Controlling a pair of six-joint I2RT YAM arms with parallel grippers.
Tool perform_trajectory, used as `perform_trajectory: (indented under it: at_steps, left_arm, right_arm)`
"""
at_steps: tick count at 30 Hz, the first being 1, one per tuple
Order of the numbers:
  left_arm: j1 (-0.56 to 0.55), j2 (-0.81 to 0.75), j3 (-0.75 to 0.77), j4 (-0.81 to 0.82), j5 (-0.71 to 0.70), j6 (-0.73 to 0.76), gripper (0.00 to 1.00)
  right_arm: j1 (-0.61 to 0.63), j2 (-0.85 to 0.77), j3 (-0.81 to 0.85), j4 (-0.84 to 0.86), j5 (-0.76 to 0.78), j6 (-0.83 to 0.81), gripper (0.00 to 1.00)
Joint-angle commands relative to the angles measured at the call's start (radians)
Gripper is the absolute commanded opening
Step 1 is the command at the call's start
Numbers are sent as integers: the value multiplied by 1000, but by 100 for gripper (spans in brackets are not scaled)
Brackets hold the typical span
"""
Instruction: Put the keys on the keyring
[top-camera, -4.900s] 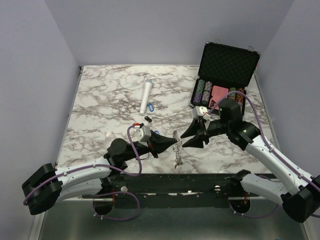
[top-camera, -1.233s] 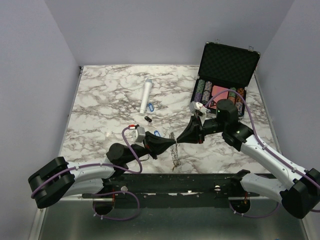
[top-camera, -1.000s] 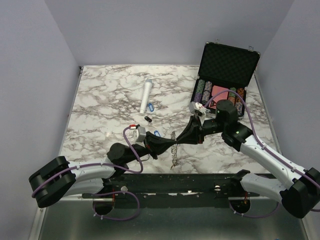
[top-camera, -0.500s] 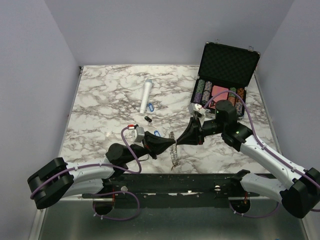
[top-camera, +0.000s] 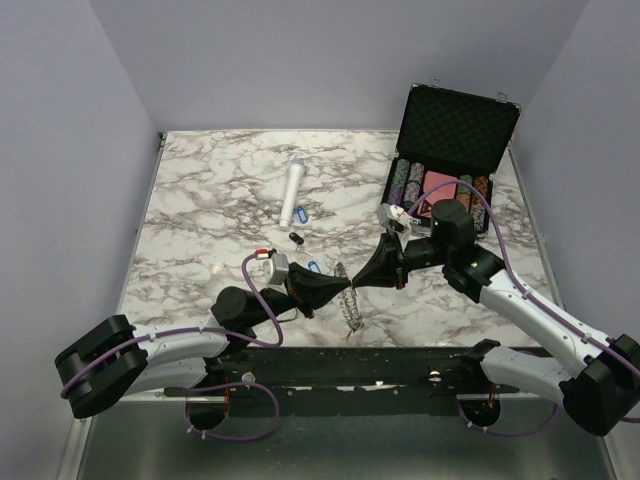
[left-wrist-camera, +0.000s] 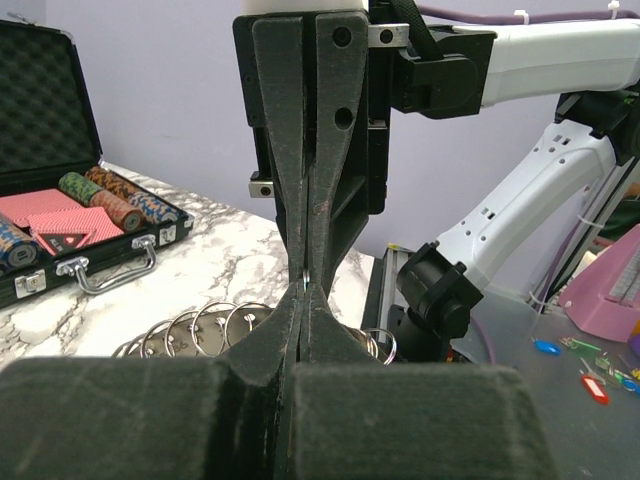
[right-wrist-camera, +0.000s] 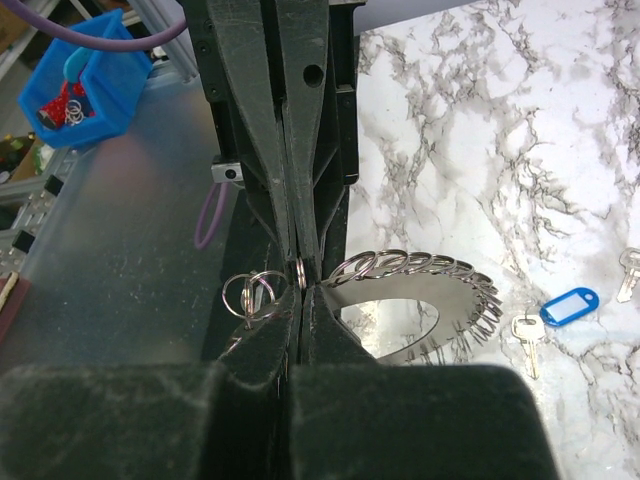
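The keyring (top-camera: 351, 308), a flat grey plate with several small split rings along its rim, is held up on edge near the table's front. My left gripper (top-camera: 340, 291) is shut on its rim; in the left wrist view the tips (left-wrist-camera: 303, 298) pinch thin metal, and the rim's rings (left-wrist-camera: 185, 343) show to their left. My right gripper (top-camera: 355, 279) faces it tip to tip. In the right wrist view the right gripper (right-wrist-camera: 300, 292) is shut on one small split ring (right-wrist-camera: 300, 272) of the keyring (right-wrist-camera: 385, 290). Keys lie on the table: one with a blue tag (right-wrist-camera: 568, 305), one with a black tag (top-camera: 295, 238).
A white cylinder (top-camera: 293, 190) lies at mid-table with another blue-tagged key (top-camera: 302, 213) beside it. An open black case (top-camera: 455, 130) of poker chips stands at the back right. The table's front edge is just below the keyring.
The right gripper's fingers have closed onto a small split ring on the keyring's rim. The left gripper has stayed shut, still holding the keyring.
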Motion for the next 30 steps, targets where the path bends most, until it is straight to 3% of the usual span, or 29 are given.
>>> perform_trajectory:
  at_steps: [1, 4, 6, 10, 13, 17, 21, 27, 30]
  left_arm:
    - [4, -35, -2, 135, -12, -10, 1]
    - [18, -118, 0, -35, 23, -7, 33]
    - [30, -211, 12, -197, 60, 24, 50]
    - [44, -415, 134, -737, 69, 155, 64]
    - [50, -443, 265, -1085, 95, 283, 71]
    - [50, -355, 403, -1247, 144, 415, 73]
    - [50, -250, 457, -1185, 155, 455, 73]
    - [50, -97, 494, -1034, 221, 459, 52]
    - [49, -38, 512, -994, 253, 443, 47]
  right_arm:
    - [6, 9, 56, -136, 0, -120, 0]
    - [6, 20, 128, -325, 45, -297, 0]
    - [6, 26, 176, -464, 88, -440, 0]
    - [6, 44, 285, -727, 171, -707, 0]
    - [6, 72, 369, -891, 234, -865, 0]
    - [6, 104, 441, -1011, 283, -1006, 0]
    - [6, 116, 458, -1032, 300, -1042, 0]
    - [7, 109, 451, -1026, 293, -1040, 0]
    - [6, 105, 443, -1020, 285, -1031, 0]
